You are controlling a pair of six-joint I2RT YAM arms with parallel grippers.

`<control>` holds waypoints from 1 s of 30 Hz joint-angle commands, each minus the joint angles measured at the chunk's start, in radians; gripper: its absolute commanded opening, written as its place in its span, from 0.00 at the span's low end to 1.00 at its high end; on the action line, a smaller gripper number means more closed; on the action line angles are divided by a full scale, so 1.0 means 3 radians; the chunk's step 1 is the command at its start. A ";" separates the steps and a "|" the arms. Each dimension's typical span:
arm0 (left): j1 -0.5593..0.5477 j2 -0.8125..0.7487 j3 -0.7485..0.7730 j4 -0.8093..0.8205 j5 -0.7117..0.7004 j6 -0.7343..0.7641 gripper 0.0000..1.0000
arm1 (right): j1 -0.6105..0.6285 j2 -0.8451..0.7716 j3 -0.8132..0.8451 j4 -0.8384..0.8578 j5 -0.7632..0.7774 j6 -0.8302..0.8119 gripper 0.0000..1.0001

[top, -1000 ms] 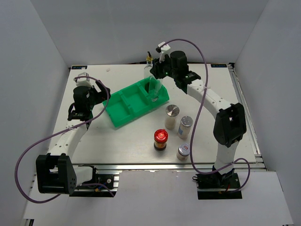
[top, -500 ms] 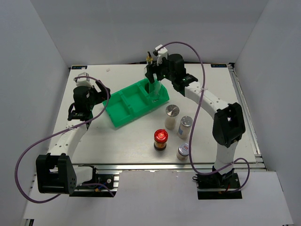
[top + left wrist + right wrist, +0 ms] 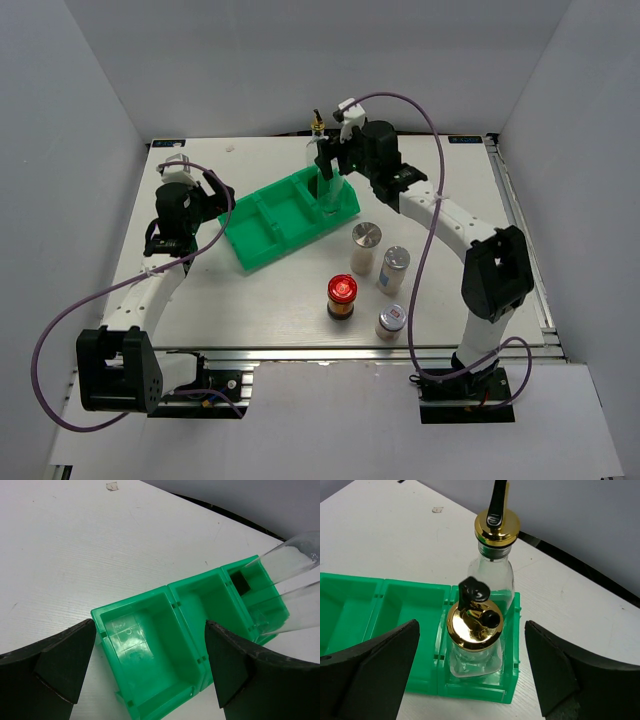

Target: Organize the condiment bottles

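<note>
Two clear glass cruets with gold pourer tops stand in the right end compartment of the green tray [image 3: 262, 245], the near one [image 3: 472, 625] in front of the far one [image 3: 496, 555]. My right gripper [image 3: 471, 630] hangs open above the near cruet [image 3: 328, 192], a finger on each side, touching nothing. Three silver-lidded jars [image 3: 366, 247] [image 3: 394, 268] [image 3: 390, 322] and a red-lidded jar [image 3: 342, 297] stand on the table in front of the tray. My left gripper [image 3: 150, 630] is open over the tray's left compartment [image 3: 145, 650], empty.
The tray's left and middle compartments [image 3: 210, 600] hold nothing. The table's back edge [image 3: 250, 138] runs close behind the cruets. White walls enclose the table on the left, back and right.
The right gripper has opened and let go of the near cruet, which now stands in the tray, and it has drawn back a little. The left arm has not moved.
</note>
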 commanded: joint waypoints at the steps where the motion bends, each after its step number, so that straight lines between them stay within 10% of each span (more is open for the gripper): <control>1: 0.0004 -0.0128 0.0056 0.0006 0.0039 -0.0004 0.98 | 0.0002 -0.0363 -0.0033 0.0183 0.0119 -0.0018 0.89; 30: 0.0004 -0.0112 0.0035 0.0062 0.0183 0.0006 0.98 | 0.0002 0.0378 0.1557 -0.0732 -0.0678 -0.0059 0.89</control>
